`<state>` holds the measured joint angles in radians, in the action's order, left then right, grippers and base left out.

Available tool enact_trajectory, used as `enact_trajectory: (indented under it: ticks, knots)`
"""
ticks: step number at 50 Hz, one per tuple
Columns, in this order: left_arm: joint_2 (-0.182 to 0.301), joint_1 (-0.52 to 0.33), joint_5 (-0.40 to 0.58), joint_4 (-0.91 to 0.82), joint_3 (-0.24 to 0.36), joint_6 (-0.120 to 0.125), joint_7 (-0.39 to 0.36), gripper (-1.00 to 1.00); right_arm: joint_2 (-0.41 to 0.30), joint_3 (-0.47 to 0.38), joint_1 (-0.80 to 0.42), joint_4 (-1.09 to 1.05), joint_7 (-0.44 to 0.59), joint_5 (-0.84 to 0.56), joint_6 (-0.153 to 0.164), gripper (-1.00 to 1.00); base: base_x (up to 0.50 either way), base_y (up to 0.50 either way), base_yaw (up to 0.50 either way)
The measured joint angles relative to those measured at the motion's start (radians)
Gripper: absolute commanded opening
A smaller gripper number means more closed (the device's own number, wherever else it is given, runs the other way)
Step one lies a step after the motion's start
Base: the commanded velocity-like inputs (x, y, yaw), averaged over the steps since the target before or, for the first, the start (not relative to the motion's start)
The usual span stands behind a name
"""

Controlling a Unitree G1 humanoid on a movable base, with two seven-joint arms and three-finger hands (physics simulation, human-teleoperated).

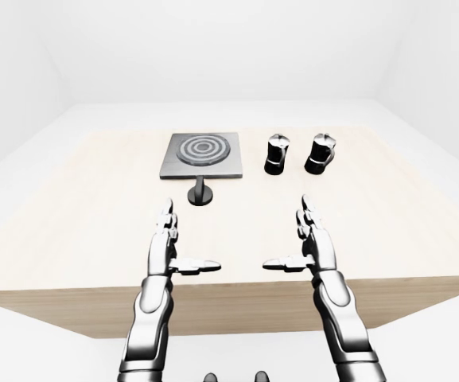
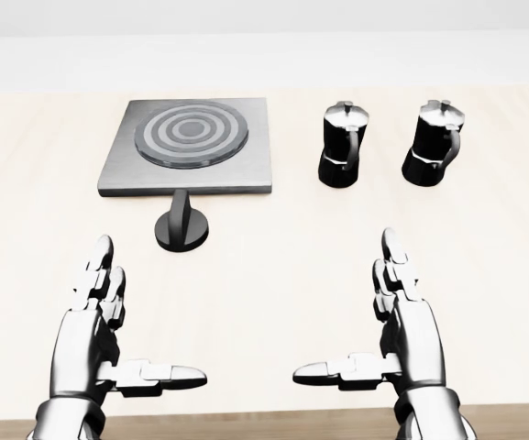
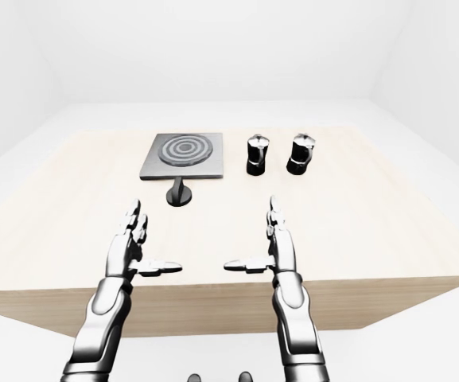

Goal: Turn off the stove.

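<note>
A grey square stove (image 2: 189, 147) with a ringed round burner lies on the wooden table (image 2: 273, 266), upper left in the head view. Its black knob (image 2: 181, 226) stands just below the stove's lower edge, with the ridge pointing toward the stove. My left hand (image 2: 126, 330) hovers open below the knob, fingers stretched up and thumb pointing right. My right hand (image 2: 374, 325) mirrors it at lower right, also open. Both hands hold nothing and touch nothing.
Two black moka pots (image 2: 343, 145) (image 2: 433, 142) with silver lids stand side by side to the right of the stove. The table's near edge (image 1: 229, 285) runs under my wrists. White walls and floor surround the table.
</note>
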<state>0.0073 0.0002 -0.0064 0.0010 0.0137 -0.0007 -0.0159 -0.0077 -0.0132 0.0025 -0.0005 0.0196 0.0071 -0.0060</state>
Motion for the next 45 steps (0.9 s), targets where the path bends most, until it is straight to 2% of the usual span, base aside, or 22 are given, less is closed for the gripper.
enact_trajectory:
  ticks: [12, 21, 37, 45]
  knots:
    - [0.008, 0.009, -0.002, -0.013, 0.014, 0.002, -0.02, 1.0, -0.008, -0.008, 0.002, -0.001, 0.036, 0.003, -0.008, 1.0, 0.0, 0.02, 0.0]
    - [0.008, 0.014, 0.001, -0.02, 0.015, -0.002, -0.026, 1.0, -0.011, -0.01, 0.001, 0.0, 0.051, 0.005, -0.011, 1.0, 0.08, 0.34, 0.0]
    - [0.01, 0.008, 0.005, 0.013, 0.017, -0.036, -0.027, 1.0, -0.009, -0.009, 0.0, 0.002, 0.063, 0.009, -0.014, 1.0, 0.09, 0.36, 0.0]
    - [0.01, 0.009, 0.006, 0.011, 0.017, -0.037, -0.028, 1.0, -0.009, -0.009, -0.001, 0.002, 0.064, 0.007, -0.013, 1.0, 0.09, 0.34, 0.0]
